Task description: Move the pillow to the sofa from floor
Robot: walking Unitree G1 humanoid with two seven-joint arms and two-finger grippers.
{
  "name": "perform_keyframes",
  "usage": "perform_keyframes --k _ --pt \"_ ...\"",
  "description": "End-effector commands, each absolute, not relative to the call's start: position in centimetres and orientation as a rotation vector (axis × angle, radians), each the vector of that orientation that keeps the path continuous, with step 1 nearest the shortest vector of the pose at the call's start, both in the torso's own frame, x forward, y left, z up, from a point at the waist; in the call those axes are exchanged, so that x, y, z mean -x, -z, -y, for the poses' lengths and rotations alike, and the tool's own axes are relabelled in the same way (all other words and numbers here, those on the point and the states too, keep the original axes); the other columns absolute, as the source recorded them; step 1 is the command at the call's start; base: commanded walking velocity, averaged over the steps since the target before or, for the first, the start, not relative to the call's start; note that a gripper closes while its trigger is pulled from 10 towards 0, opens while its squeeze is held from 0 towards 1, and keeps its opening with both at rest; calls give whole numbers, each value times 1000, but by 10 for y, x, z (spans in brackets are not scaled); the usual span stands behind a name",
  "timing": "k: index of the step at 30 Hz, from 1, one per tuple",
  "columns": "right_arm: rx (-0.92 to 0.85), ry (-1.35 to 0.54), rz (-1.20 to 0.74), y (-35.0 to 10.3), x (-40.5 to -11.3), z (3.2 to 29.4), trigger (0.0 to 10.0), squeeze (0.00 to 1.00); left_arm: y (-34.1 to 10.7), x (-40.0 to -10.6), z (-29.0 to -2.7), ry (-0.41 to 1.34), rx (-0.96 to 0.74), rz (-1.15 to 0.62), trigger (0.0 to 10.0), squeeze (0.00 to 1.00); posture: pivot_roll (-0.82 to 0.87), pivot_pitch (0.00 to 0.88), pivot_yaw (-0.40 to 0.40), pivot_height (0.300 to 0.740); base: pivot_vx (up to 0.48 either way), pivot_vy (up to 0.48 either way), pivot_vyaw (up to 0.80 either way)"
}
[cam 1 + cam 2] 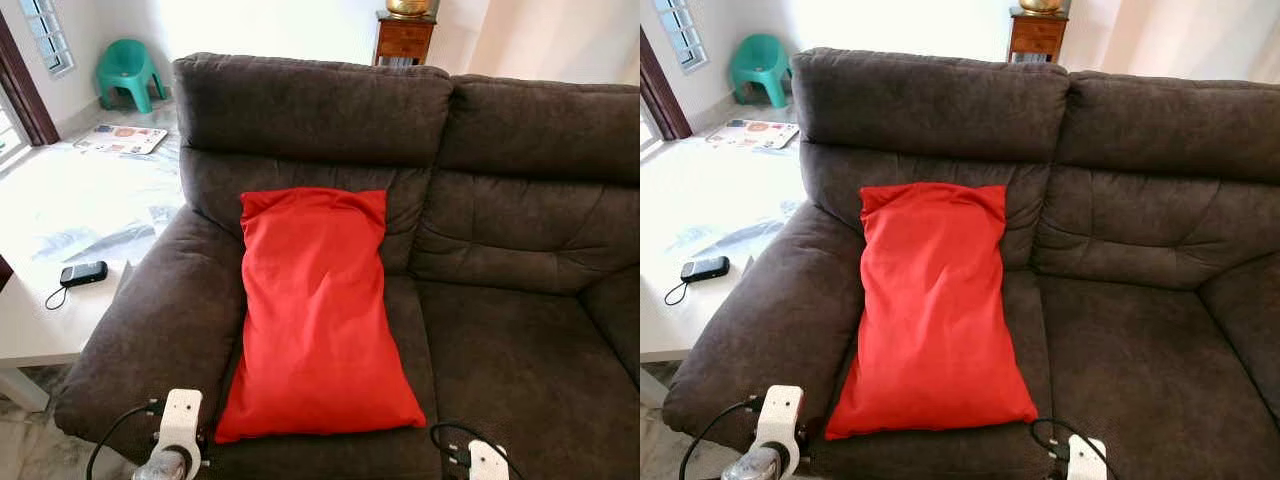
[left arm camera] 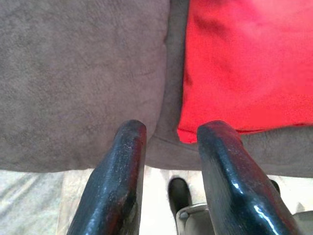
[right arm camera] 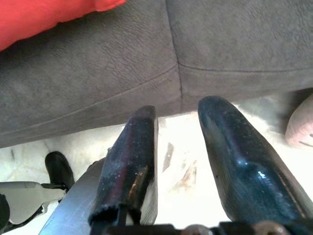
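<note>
And there it is: the red pillow (image 1: 315, 310) lies on the sofa (image 1: 520, 340) seat, its top propped on the backrest. Our left gripper (image 2: 168, 147) hangs with fingers apart and empty, the pillow's lower corner just beyond the fingertips. Our right gripper (image 3: 178, 132) is parted too, with the seat's front edge ahead and floor beneath. The risk, we'd say: the pillow's bottom edge sits near the seat front, so a careless brush could drag it off.
</note>
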State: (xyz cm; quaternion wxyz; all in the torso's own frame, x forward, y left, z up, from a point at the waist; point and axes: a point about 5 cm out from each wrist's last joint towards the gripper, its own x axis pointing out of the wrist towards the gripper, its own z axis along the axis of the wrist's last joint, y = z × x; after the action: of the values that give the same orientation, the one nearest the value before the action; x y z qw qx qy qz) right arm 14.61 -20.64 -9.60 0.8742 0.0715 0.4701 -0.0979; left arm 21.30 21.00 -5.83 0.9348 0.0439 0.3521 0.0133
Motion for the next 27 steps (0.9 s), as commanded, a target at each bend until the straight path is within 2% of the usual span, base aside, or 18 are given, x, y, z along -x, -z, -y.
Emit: perform_keyframes --k 1,15,22,27 --pt "-151 220 -991 96 -144 211 10000 0 60 -212 -207 -14 -96 -724 10000 0 26 0 -46 736 0 0 0" --pt "-154 199 -979 96 -145 209 10000 0 63 -208 -206 3 -117 -741 10000 0 24 0 -45 736 0 0 0" --pt "-165 193 -987 96 -144 208 10000 0 63 -208 -204 7 -121 -737 10000 0 24 0 -47 736 0 0 -591" --pt "-166 195 -984 96 -144 208 10000 0 62 -208 -205 -4 -110 -728 10000 0 29 0 -51 736 0 -49 0"
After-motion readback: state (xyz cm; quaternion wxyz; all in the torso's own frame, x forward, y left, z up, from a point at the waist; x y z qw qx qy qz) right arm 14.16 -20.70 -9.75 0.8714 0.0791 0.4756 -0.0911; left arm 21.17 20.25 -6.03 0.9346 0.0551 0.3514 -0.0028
